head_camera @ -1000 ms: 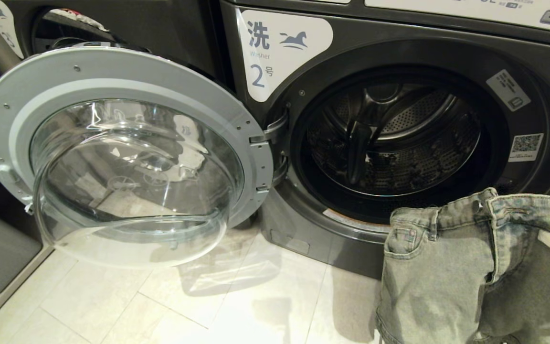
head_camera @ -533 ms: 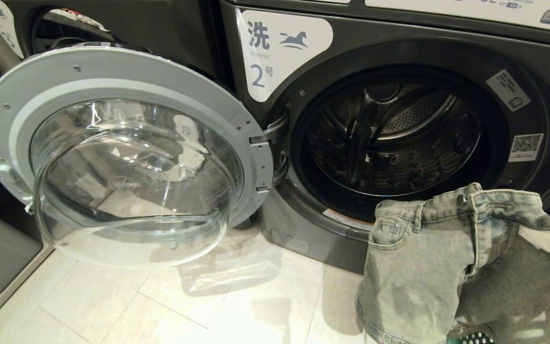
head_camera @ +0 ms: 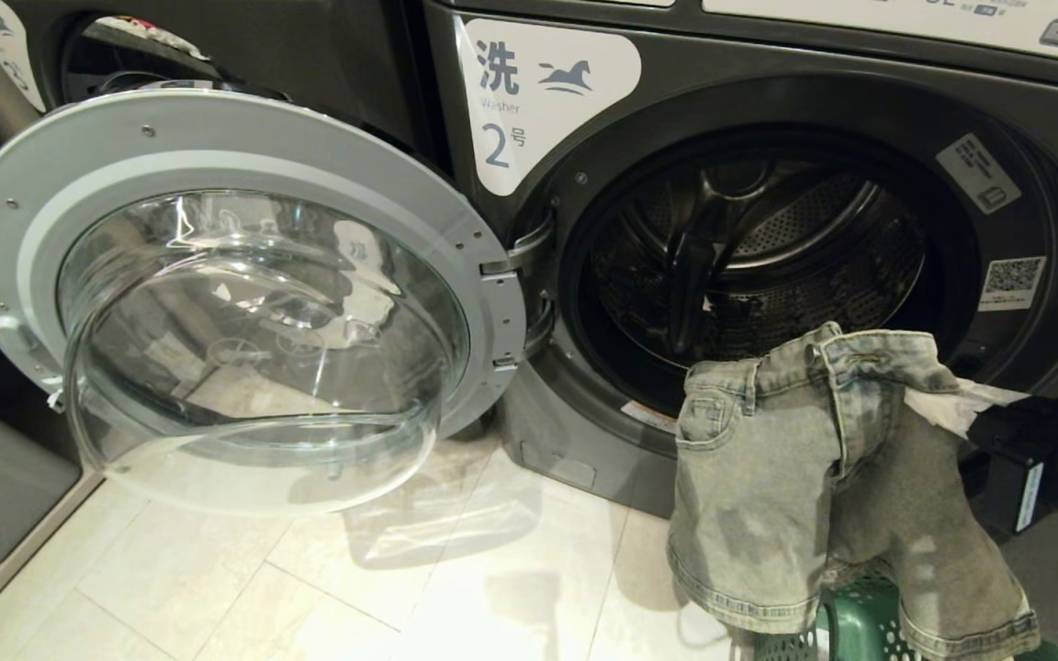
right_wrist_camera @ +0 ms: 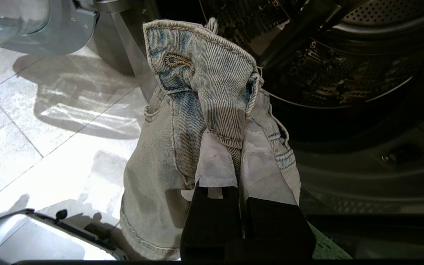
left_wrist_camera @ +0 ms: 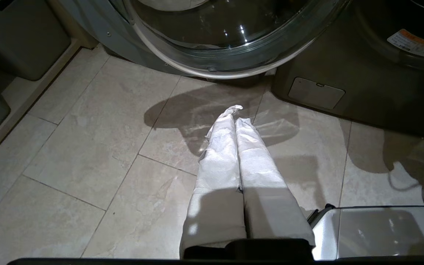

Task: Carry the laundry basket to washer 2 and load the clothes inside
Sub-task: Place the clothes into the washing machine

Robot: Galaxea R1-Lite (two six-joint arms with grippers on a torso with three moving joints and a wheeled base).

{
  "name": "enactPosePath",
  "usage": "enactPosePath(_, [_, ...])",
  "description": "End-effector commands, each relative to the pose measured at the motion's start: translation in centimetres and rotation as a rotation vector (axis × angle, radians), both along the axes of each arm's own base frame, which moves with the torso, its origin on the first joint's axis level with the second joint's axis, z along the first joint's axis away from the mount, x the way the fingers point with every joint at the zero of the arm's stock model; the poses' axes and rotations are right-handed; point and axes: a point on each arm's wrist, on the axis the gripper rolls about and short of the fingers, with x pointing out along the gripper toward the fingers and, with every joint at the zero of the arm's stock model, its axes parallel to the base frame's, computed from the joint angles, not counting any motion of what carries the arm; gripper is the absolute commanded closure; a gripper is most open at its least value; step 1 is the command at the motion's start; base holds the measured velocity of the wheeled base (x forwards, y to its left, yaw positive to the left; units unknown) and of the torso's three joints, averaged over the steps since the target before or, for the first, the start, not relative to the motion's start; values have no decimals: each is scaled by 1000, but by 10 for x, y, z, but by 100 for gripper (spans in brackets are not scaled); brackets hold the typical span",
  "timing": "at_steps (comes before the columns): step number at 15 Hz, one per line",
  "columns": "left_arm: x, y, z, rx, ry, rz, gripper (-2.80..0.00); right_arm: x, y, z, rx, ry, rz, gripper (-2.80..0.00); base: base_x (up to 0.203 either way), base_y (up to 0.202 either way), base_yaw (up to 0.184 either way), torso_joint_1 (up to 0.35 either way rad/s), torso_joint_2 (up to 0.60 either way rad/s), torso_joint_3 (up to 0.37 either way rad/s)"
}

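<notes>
Presently, item: denim shorts [head_camera: 795,477], held at the waistband in the shut right pincer [head_camera: 938,408], legs hanging straight down, hems over the green laundry basket [head_camera: 860,624] on the floor. Washer 2 [head_camera: 768,266], door [head_camera: 235,294] swung wide, has its drum mouth at about 11 o'clock from the pincer in the head view, just behind the raised waistband. Right arm is the nearer; judged next move is forward into the drum. Left pincer [left_wrist_camera: 236,121]: closed, empty, parked over the floor tiles.
</notes>
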Motion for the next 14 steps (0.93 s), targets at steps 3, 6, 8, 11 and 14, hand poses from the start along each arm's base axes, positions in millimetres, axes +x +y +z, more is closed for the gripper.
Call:
enactPosePath(3, [0,0,-1,24,2,-6,0,13,6,-4,-17,19,-6,0,0,0,0,0,0,0])
enactPosePath(6, [0,0,-1,27,2,-7,0,11,5,0,-8,2,-17,0,0,0,0,0,0,0])
enactPosePath(8, [0,0,-1,26,2,-8,0,11,5,1,-7,-1,-17,0,0,0,0,0,0,0])
enactPosePath(11, [0,0,0,21,1,-6,0,13,5,6,-2,-14,-17,0,0,0,0,0,0,0])
enactPosePath(14, [0,0,0,23,1,-6,0,13,6,5,-4,-11,-15,0,0,0,0,0,0,0])
